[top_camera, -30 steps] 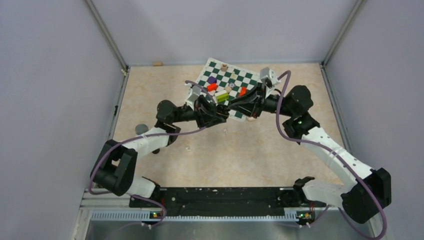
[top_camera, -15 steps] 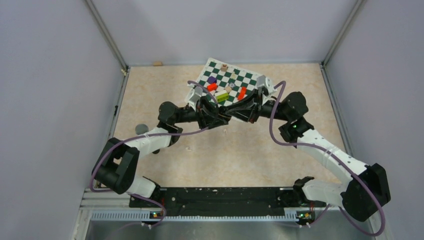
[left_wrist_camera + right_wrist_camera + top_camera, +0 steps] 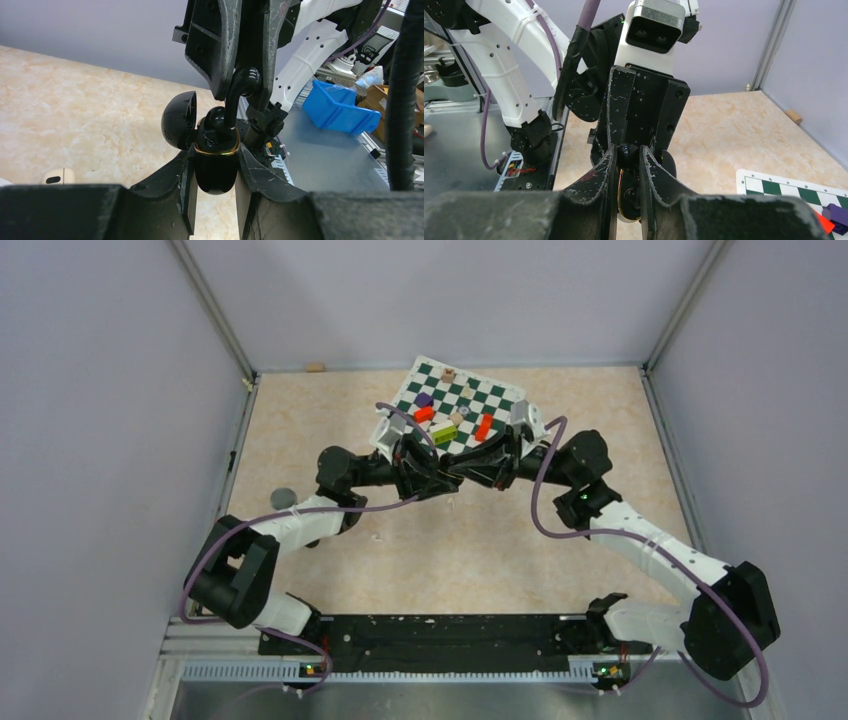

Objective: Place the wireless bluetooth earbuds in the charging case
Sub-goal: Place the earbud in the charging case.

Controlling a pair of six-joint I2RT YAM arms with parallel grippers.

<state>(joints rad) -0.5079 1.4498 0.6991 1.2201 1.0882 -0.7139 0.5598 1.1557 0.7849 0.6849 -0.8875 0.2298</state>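
Note:
My left gripper is shut on the charging case, a glossy black pod with a gold rim. It holds the case upright above the table, with the lid swung open to the left. My right gripper is shut on a black earbud and comes from above, with the earbud's tip reaching into the case's opening. A second rounded black earbud appears to sit in the case. In the top view the two grippers meet at the chessboard's near edge, left and right.
The green-and-white chessboard lies behind the grippers and carries red, purple, green and red blocks. A small grey disc lies by the left arm. A beige piece lies on the table.
My right arm has moved only slightly, keeping its gripper and the earbud at the case in the left gripper. The left arm has barely moved.

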